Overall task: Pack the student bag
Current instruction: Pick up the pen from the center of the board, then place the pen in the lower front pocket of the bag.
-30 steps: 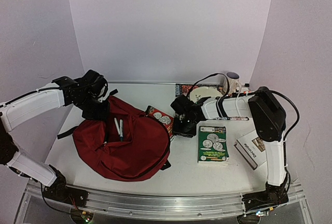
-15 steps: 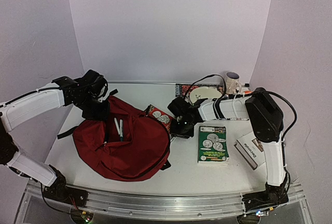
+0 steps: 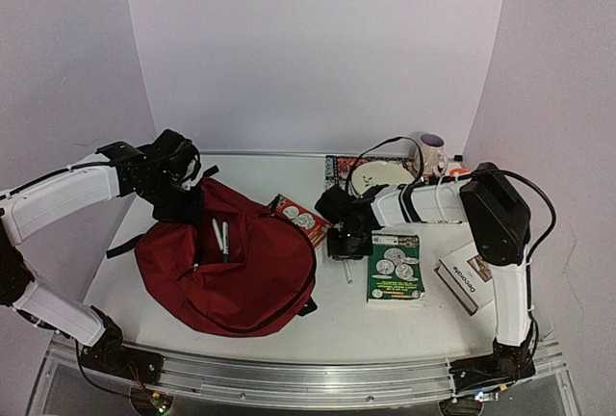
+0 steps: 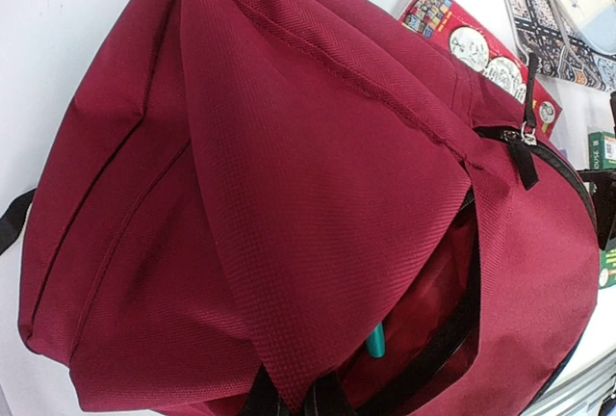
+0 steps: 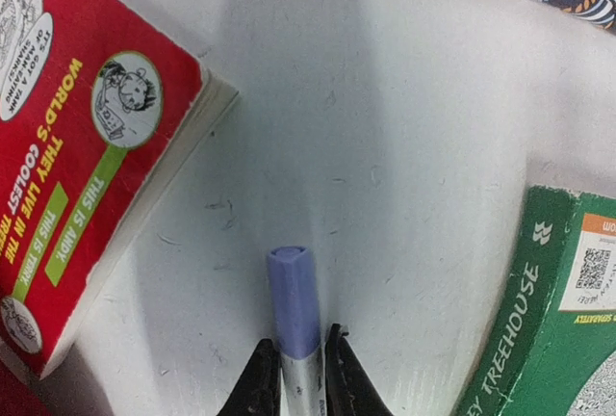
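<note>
The dark red student bag [image 3: 241, 276] lies on the left of the table with its zipper open, and it fills the left wrist view [image 4: 289, 146]. My left gripper [image 3: 178, 199] is shut on a fold of its fabric at the far left edge [image 4: 289, 392]. Two white markers [image 3: 219, 238] lie in the opening, and a teal one [image 4: 375, 341] shows inside. My right gripper [image 3: 344, 243] is shut on a purple-capped marker [image 5: 294, 300] just above the table between the red book [image 5: 77, 146] and the green book [image 5: 549, 339].
The red book [image 3: 298, 217] leans at the bag's right edge. The green book [image 3: 396, 267] and a white book [image 3: 467, 276] lie to the right. A plate [image 3: 380, 175], a mug [image 3: 430, 153] and a patterned mat [image 3: 339, 164] sit at the back.
My right gripper has shifted a little towards the near edge and to the right with the marker, whose tail now shows below it. The left arm and bag have not moved.
</note>
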`<state>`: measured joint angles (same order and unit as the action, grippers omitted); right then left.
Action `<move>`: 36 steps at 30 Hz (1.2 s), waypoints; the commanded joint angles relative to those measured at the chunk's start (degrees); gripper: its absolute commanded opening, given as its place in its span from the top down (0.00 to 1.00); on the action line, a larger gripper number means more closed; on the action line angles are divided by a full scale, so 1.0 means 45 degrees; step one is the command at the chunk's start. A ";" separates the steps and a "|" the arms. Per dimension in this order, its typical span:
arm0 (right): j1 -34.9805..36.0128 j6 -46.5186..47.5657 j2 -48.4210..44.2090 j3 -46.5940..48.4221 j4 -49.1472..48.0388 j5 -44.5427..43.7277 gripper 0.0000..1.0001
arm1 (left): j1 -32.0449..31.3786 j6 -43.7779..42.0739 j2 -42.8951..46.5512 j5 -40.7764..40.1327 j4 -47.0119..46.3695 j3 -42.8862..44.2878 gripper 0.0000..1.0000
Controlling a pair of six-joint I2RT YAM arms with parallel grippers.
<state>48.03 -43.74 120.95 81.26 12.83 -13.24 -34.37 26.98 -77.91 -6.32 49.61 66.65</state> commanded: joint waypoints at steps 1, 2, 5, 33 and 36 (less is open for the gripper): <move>-0.0201 0.0570 -0.0023 0.0020 0.2266 -0.0260 0.83 | 0.0095 0.0033 0.0408 0.0404 -0.0165 0.0780 1.00; -0.0201 0.0582 0.0006 0.0021 0.2369 -0.0034 0.82 | 0.0099 0.0049 0.0385 0.0529 -0.0185 0.0776 1.00; -0.0200 0.0524 0.0091 0.0018 0.2816 0.0636 0.78 | 0.0100 0.0058 0.0321 0.0916 -0.0258 0.0778 1.00; -0.0109 0.1008 -0.3610 0.1619 0.3795 0.2196 1.00 | 0.0080 0.1038 -0.0964 0.5773 -0.1493 0.1927 1.00; 0.0113 0.1045 -0.3908 0.2205 0.3635 0.2799 1.00 | 0.0070 0.1289 -0.1128 0.6183 -0.1837 0.2013 1.00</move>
<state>47.27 -39.59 107.12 86.94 26.37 -4.27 -34.02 30.53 -82.63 15.73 47.07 71.66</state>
